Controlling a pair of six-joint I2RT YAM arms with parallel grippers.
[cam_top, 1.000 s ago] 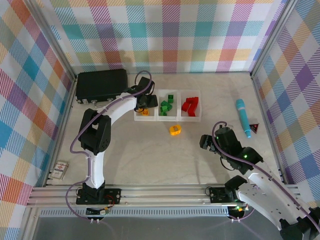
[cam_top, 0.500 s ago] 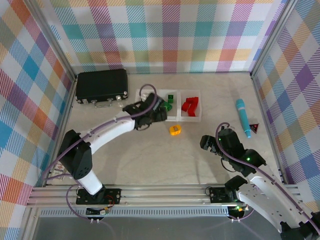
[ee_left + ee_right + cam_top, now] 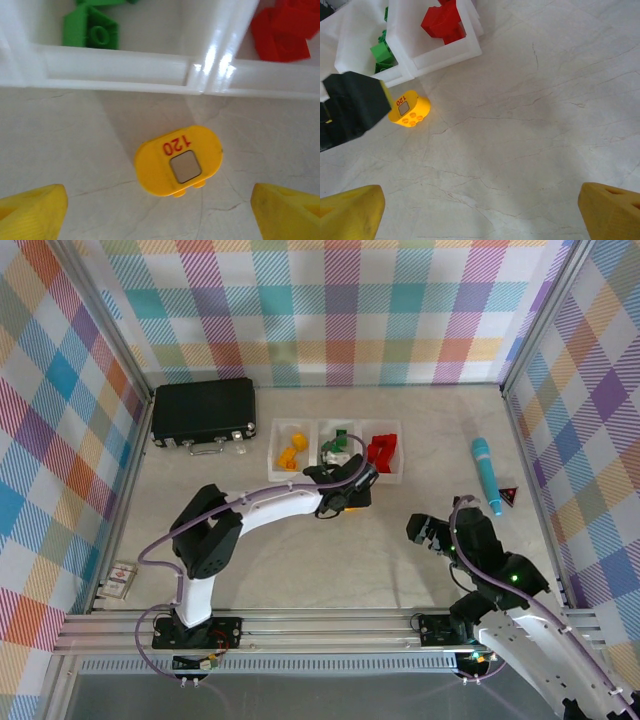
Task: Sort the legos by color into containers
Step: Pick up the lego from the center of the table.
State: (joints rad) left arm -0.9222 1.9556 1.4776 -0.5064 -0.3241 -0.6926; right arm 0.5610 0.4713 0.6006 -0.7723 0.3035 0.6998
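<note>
At frame centre the left gripper [image 3: 352,492] is hovering, jaws spread, over the yellow lego [image 3: 178,160] lying on the table [image 3: 75,150] just below the containers [image 3: 115,67], needing a square descent before pinching; lower right, the right gripper [image 3: 425,530] is hanging open.

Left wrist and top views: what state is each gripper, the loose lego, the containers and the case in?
left gripper, open, fingers hovering above the yellow lego, not touching it.
right gripper, open, empty.
yellow lego, loose on the table beside the containers.
containers, open-topped, legos inside sorted by colour.
black case, lid shut.
</note>
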